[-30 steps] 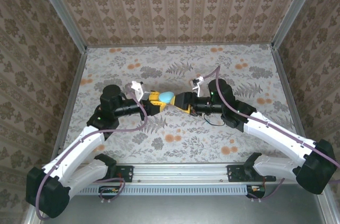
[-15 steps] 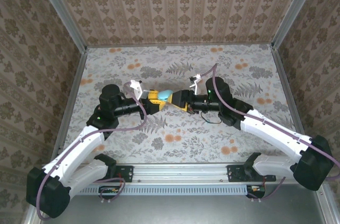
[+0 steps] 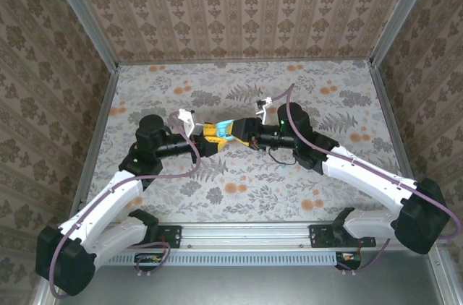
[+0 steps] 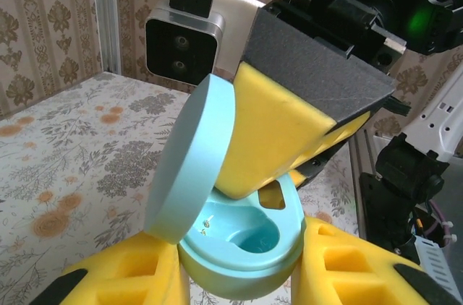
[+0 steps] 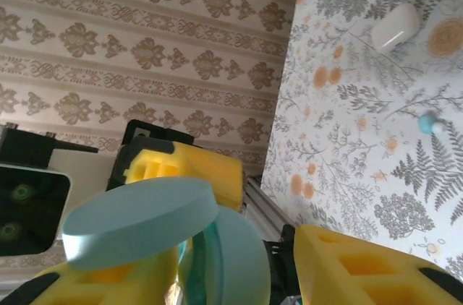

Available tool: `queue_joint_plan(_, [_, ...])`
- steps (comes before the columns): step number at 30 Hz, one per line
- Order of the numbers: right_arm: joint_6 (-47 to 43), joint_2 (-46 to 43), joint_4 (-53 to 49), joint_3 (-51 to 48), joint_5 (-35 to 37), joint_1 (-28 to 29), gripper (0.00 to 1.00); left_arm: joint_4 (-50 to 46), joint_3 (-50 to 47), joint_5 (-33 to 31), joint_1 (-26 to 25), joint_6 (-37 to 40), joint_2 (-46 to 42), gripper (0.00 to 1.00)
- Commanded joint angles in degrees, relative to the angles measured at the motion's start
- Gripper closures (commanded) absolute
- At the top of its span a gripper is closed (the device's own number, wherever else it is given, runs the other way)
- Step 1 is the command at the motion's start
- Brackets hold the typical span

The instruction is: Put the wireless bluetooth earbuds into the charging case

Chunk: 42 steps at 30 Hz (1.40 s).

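The teal charging case (image 4: 246,243) is held off the table, with my left gripper (image 4: 242,276) shut on its base between yellow pads. Its lid (image 4: 192,160) stands open, tilted up to the left, and the wells inside look empty. One yellow finger (image 4: 278,131) of my right gripper (image 3: 237,130) reaches in between lid and base. In the right wrist view the lid (image 5: 141,222) rests over one right finger, and the other finger (image 5: 362,261) stands clear of the base (image 5: 235,261). A pale rounded object and a teal earbud (image 5: 428,123) lie on the floral table.
Both arms meet at the middle of the floral table (image 3: 239,189). Patterned walls close in the back and sides, with a metal rail (image 3: 246,234) along the near edge. A thin dark cable (image 3: 286,162) hangs under the right wrist.
My right gripper has moved left onto the case and its jaws have narrowed. The left gripper holds the case where it was.
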Motion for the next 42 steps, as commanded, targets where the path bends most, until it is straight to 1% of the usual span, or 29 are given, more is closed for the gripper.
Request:
queue_joint_plan(1, [2.41, 0.38, 4.47, -1.05, 0.44, 0.25, 0.65, 3.68, 0.77, 1.96, -0.56, -1.13, -0.07, 0.79])
queue_joint_plan(3, [3.47, 0.15, 5.85, -1.58, 0.60, 0.25, 0.73, 4.19, 0.57, 1.58, -0.57, -1.48, -0.13, 0.74])
queue_joint_plan(6, [4.69, -0.22, 7.95, -2.64, 1.01, 0.22, 0.83, 5.35, -0.12, -0.13, -0.59, -2.08, -0.54, 0.59])
queue_joint_plan(11, [6.68, -0.98, 11.04, -4.55, 2.08, 0.23, 0.87, 7.80, -2.05, -3.55, -0.57, -3.51, -1.98, 0.34])
queue_joint_plan(13, [7.69, -1.24, 12.40, -5.26, 2.61, 0.25, 0.87, 9.32, -3.37, -5.05, -0.57, -4.41, -2.73, 0.27])
queue_joint_plan(15, [8.71, -1.54, 13.70, -5.90, 3.19, 0.25, 0.88, 11.66, -4.89, -6.04, -0.57, -5.49, -3.10, 0.25])
queue_joint_plan(21, [11.25, -1.55, 16.37, -5.99, 2.99, 0.25, 0.89, 19.41, -8.56, -7.04, -1.33, -6.35, -2.38, 0.23])
queue_joint_plan(28, [11.77, -1.73, 16.51, -5.85, 2.67, 0.47, 0.90, 22.96, -8.94, -7.70, -2.32, -6.84, -0.13, 0.24])
queue_joint_plan(34, [12.37, -1.48, 17.14, -5.89, 2.55, 0.82, 0.90, 24.47, -8.55, -7.21, -2.50, -7.22, 1.03, 0.33])
queue_joint_plan(39, [12.88, -1.21, 17.79, -5.76, 2.37, 1.00, 0.90, 24.77, -8.38, -7.01, -2.67, -7.21, 1.60, 0.37])
queue_joint_plan(42, [13.08, -1.20, 17.92, -5.76, 2.29, 1.09, 0.90, 24.82, -8.10, -6.76, -2.76, -7.13, 1.89, 0.42])
